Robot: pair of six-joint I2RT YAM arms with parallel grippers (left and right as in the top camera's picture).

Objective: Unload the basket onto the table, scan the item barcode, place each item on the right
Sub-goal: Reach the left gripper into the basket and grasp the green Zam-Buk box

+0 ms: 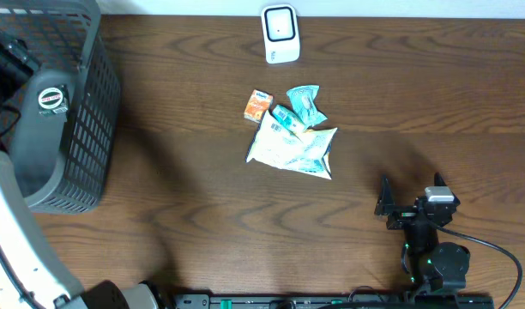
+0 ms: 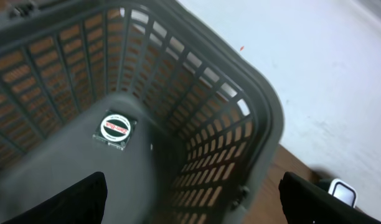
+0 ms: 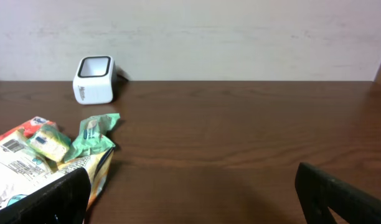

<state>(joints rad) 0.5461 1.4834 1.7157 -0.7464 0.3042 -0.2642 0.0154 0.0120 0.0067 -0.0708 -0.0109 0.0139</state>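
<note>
Several snack packets lie piled mid-table: a large white and blue bag (image 1: 293, 149) (image 3: 22, 176), a green packet (image 1: 304, 101) (image 3: 97, 133), a small orange box (image 1: 257, 105) and a small yellow and blue packet (image 1: 285, 120) (image 3: 47, 142). The white barcode scanner (image 1: 280, 34) (image 3: 94, 79) stands at the far edge. Over the black mesh basket (image 1: 95, 112) (image 2: 265, 124), my left gripper (image 2: 190, 205) hangs open and empty. An item with a round red and white label (image 1: 51, 99) (image 2: 114, 129) lies inside. My right gripper (image 1: 411, 193) (image 3: 193, 199) rests open near the front right, clear of the pile.
The basket fills the table's left end. The left arm's white link (image 1: 18, 249) crosses the front left corner. A black cable (image 1: 498, 253) trails from the right gripper. A pale wall runs behind the table's far edge.
</note>
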